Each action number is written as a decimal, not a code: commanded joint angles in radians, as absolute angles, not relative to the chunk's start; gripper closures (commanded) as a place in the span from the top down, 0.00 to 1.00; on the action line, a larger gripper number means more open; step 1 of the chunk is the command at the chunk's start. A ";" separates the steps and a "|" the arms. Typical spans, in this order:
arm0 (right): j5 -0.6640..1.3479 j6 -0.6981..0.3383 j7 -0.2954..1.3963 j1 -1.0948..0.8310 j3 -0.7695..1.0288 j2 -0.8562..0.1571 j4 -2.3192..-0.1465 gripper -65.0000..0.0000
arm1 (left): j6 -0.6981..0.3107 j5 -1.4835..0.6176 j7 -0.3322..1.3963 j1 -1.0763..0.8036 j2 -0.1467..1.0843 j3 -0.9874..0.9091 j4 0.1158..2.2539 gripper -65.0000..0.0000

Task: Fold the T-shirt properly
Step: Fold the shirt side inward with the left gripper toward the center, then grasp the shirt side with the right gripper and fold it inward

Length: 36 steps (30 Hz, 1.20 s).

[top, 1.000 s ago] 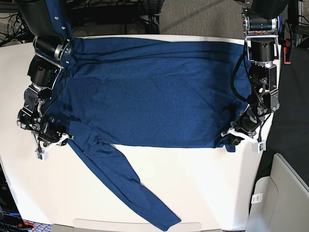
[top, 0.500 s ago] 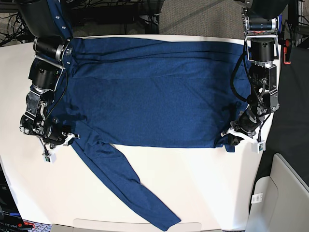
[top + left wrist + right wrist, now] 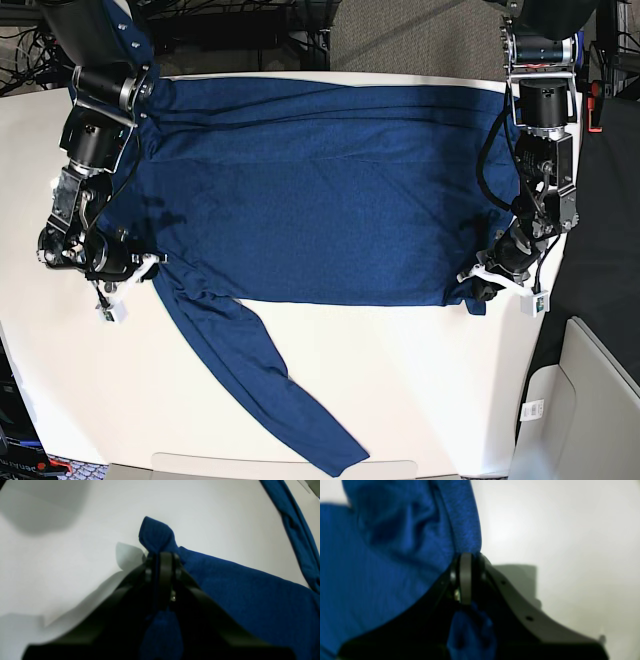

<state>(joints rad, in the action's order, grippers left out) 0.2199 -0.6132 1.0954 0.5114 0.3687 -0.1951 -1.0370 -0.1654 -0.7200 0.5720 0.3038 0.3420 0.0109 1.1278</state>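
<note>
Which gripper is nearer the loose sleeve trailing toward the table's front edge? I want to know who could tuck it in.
Right. The right gripper pinches the shirt where that sleeve begins; the left gripper grips the far opposite corner.

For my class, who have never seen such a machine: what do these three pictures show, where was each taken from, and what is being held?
A two-armed robot is folding a shirt spread on a white table. The wide picture looks down from above; one sleeve trails toward the near edge. The other two come from cameras on the wrists, looking along each gripper. The left gripper, at the right of the wide picture, is shut on a pinched corner of the shirt. The right gripper, at the left, is shut on the shirt's edge.
</note>
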 commanded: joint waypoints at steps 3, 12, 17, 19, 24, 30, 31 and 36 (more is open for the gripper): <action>0.332 -0.644 1.121 0.478 0.372 -0.205 -1.168 0.02 | -0.174 -0.731 0.547 0.308 0.357 0.005 1.158 0.00; 0.671 -0.648 1.159 0.305 0.410 -0.295 -1.363 0.02 | -0.174 -0.731 0.547 0.222 0.375 0.004 1.297 0.00; 0.852 -0.648 1.205 0.216 0.507 -0.341 -1.366 0.02 | -0.174 -0.731 0.547 0.143 0.403 0.002 1.402 0.00; 0.920 -0.648 1.222 0.179 0.539 -0.357 -1.366 0.02 | -0.174 -0.731 0.547 0.108 0.417 -0.002 1.442 0.00; 1.061 -0.648 1.237 0.096 0.564 -0.420 -1.379 0.02 | -0.174 -0.731 0.585 0.025 0.417 -0.105 1.518 0.00; 1.096 -0.698 1.239 0.018 0.582 -0.463 -1.475 0.02 | -0.174 -0.731 0.661 -0.045 0.414 -0.206 1.607 0.00; 1.096 -0.698 1.245 0.005 0.599 -0.464 -1.492 0.02 | -0.174 -0.731 0.661 -0.061 0.414 -0.214 1.620 0.00; 1.139 -0.698 1.265 -0.030 0.654 -0.479 -1.515 0.02 | -0.174 -0.731 0.661 -0.111 0.414 -0.219 1.646 0.00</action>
<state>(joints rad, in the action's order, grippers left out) 1.1057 -0.6926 1.2819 -0.0410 0.6453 -0.4549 -1.4967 -0.1699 -0.7231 0.6811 -0.1226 0.3950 -0.2096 1.6245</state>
